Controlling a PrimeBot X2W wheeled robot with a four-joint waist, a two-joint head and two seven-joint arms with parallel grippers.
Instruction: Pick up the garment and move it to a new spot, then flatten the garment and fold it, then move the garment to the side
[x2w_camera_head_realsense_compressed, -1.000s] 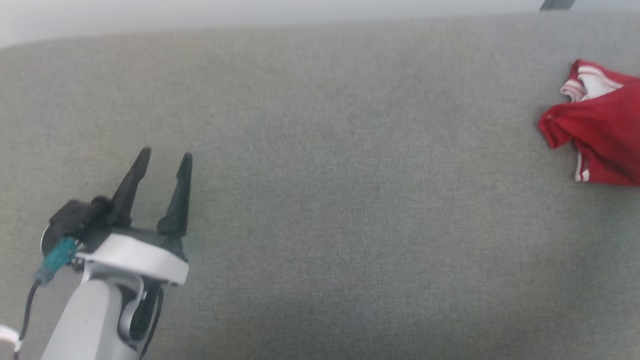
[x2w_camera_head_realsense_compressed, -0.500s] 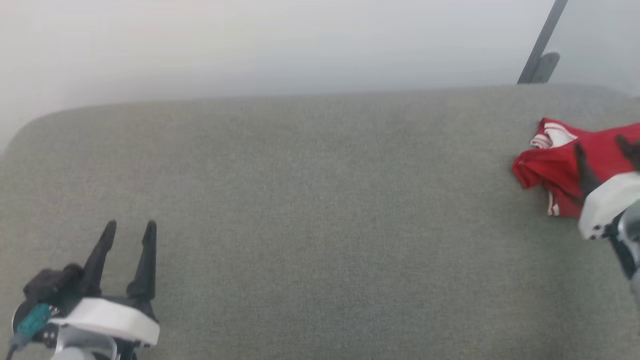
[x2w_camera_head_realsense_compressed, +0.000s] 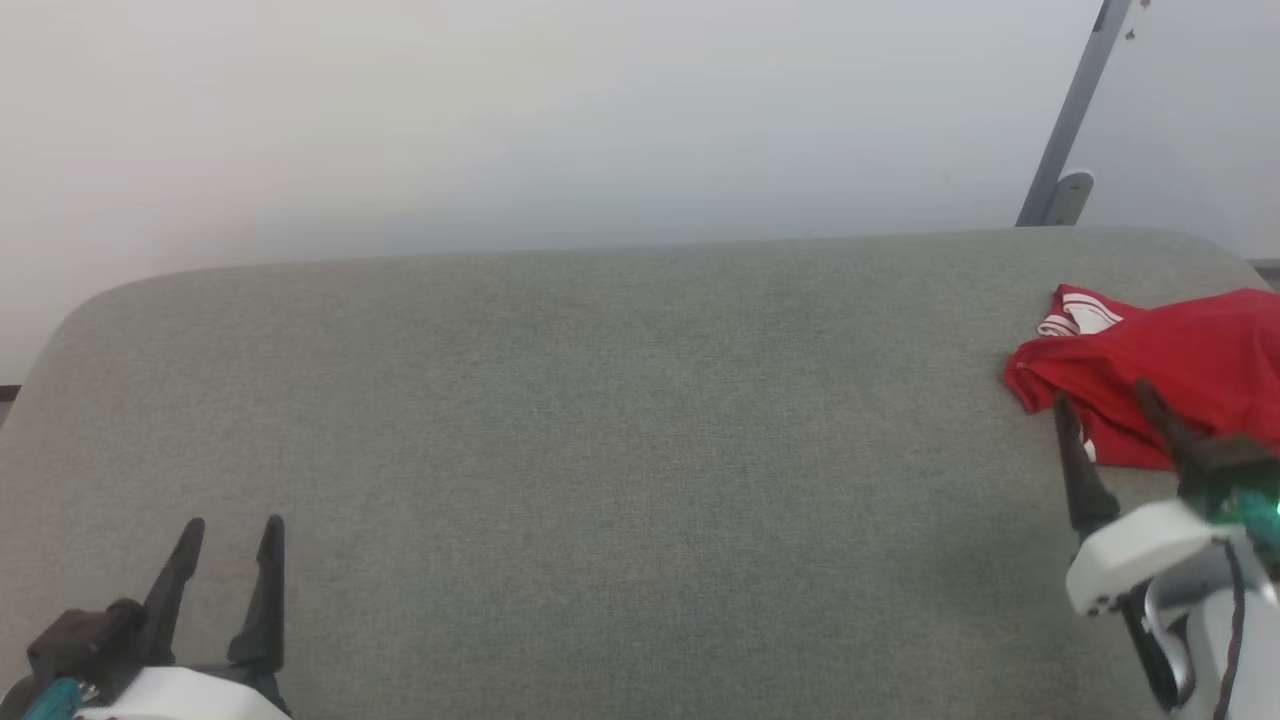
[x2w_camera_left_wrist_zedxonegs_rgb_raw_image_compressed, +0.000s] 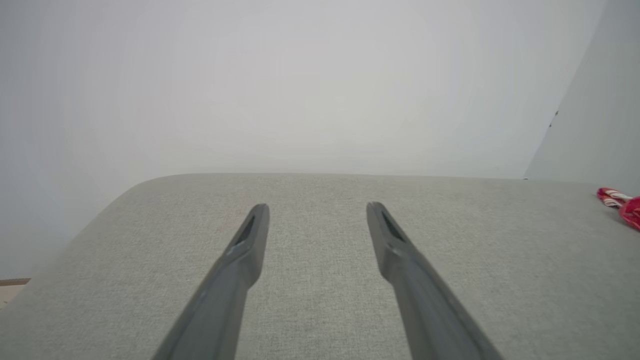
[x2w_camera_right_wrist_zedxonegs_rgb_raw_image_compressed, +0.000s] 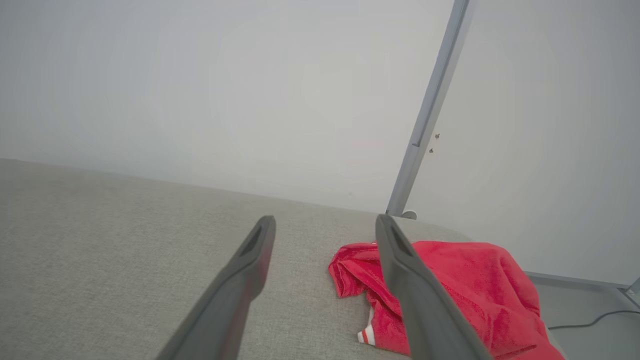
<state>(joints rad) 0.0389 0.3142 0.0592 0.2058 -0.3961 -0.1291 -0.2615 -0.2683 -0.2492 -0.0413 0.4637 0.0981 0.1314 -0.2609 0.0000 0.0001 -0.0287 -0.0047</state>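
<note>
The right gripper (x2w_camera_head_realsense_compressed: 1102, 395) is wide open, right by the red garment (x2w_camera_head_realsense_compressed: 1190, 350). The left gripper (x2w_camera_head_realsense_compressed: 233, 522) is wide open too, far from it. The garment lies bunched at the right edge of the grey cushion (x2w_camera_head_realsense_compressed: 600, 420). I think a clumsy push could knock it off.

the tabletop (x2w_camera_head_realsense_compressed: 600, 400) is covered in grey woven cloth, matt, with a fine, slightly rough weave you can see up close. the garment (x2w_camera_head_realsense_compressed: 1190, 360) is soft red cloth, matt and crumpled, and its red-and-white striped trim looks ribbed. the fingers (x2w_camera_left_wrist_zedxonegs_rgb_raw_image_compressed: 235, 270) on the left hand (x2w_camera_head_realsense_compressed: 235, 522) and right hand (x2w_camera_head_realsense_compressed: 1102, 393) look like dark smooth plastic, mostly matt with a faint sheen. the wrist shell (x2w_camera_head_realsense_compressed: 1130, 555) is white smooth plastic, a bit glossy. the wall (x2w_camera_head_realsense_compressed: 500, 120) is plain and matt, and the slanted strip (x2w_camera_head_realsense_compressed: 1075, 100) looks like grey painted metal.
</note>
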